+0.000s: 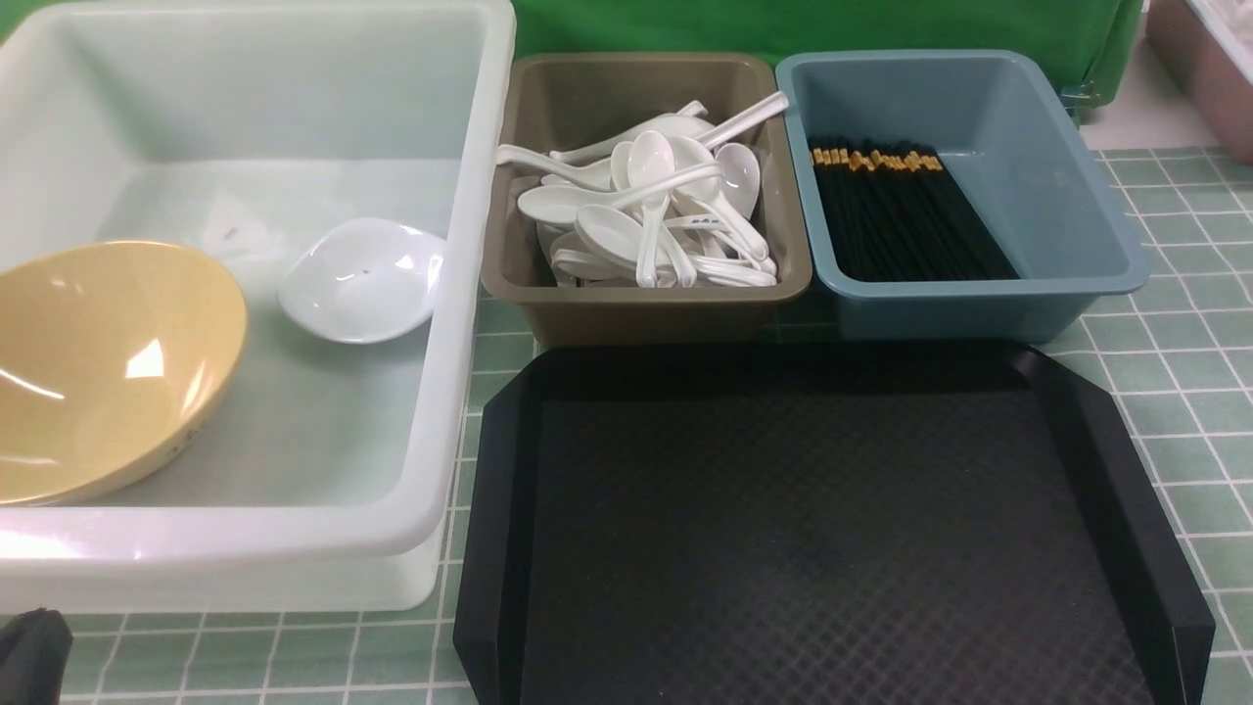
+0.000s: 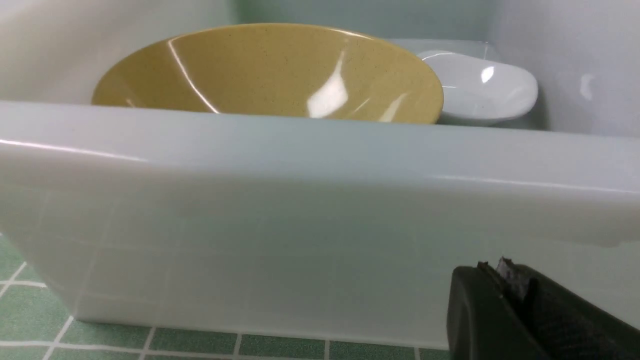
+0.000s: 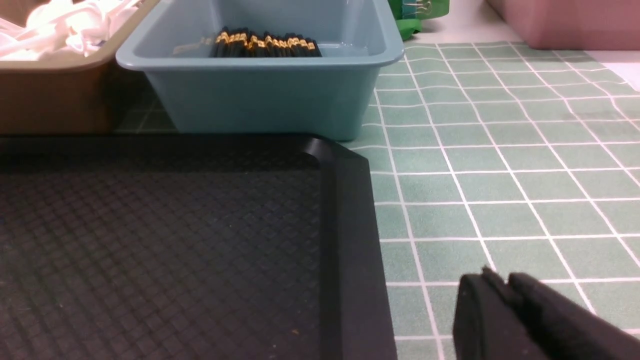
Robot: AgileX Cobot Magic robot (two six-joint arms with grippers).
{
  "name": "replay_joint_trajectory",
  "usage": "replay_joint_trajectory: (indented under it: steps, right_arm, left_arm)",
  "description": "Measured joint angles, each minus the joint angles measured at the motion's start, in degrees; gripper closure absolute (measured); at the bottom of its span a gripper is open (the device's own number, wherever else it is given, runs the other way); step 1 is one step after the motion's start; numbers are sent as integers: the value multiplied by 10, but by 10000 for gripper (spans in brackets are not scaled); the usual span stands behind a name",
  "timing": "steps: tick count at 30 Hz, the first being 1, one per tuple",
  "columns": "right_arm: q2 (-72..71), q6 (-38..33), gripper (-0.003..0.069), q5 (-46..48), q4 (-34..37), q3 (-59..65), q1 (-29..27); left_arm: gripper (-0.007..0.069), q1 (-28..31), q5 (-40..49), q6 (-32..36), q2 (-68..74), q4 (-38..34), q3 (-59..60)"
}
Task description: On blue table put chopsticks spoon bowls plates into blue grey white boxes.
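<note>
Since the black tray (image 1: 822, 529) in front of me carries nothing at all, I judge the sorting to be at or near its end: everything I can see already sits in a box. Going down in size, the white box (image 1: 470, 294) on my left holds the yellow bowl (image 1: 98, 372), tilted against the near wall, with a small white dish (image 1: 357, 279) just beside it. The grey box (image 1: 646, 294) in the middle is heaped with white spoons (image 1: 646, 206), and the blue box (image 1: 979, 284) on the right has the black chopsticks (image 1: 905, 211) laid side by side. The left tool (image 2: 505, 280) hovers over the worktop (image 1: 1175, 343) just outside the white box, jaws pressed together with nothing between them. The right tool (image 3: 505, 285) hovers near the tray's right edge; its jaws look nearly together and I see nothing held, though I cannot tell exactly how far they are parted. Next, I would check the worktop for stray pieces; if none, park both arms.
</note>
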Motion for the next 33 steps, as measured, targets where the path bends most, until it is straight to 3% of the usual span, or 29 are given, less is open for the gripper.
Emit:
replay_joint_trajectory:
  steps: [33]
  right_arm:
    - [0, 0, 531, 0, 0, 0, 0]
  left_arm:
    - [623, -17, 0, -30, 0, 2, 0]
